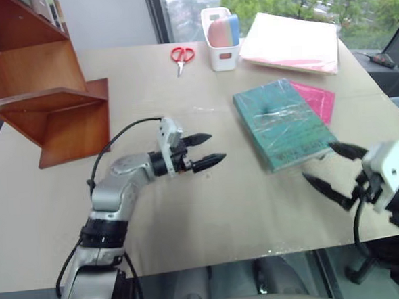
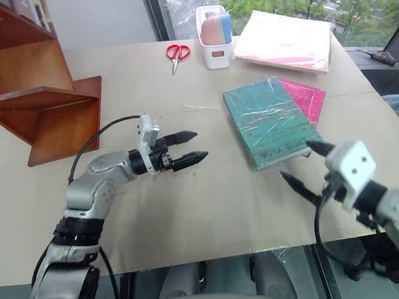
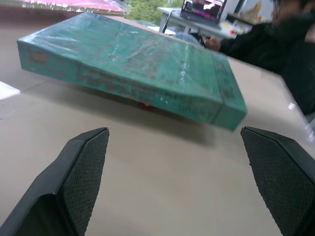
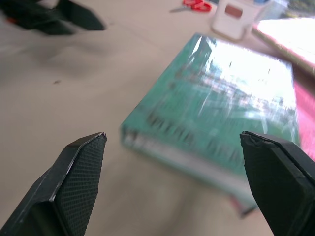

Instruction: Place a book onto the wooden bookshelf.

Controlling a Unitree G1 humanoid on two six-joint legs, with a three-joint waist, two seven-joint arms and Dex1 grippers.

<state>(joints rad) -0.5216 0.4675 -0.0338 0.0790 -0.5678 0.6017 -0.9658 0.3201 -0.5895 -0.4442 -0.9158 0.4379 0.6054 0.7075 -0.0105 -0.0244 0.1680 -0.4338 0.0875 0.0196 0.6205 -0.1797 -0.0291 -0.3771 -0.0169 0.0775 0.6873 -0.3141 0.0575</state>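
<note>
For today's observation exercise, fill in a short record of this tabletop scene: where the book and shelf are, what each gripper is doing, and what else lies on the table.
book: teal book lying flat on the table, partly on top of a magenta book
bookshelf: wooden bookshelf at the table's left edge, apart from the book
left gripper: open, empty, pointing toward the book
right gripper: open, empty, near the book's closest corner
other items: red scissors, white holder, pink folder
task status: book not yet on shelf
</note>
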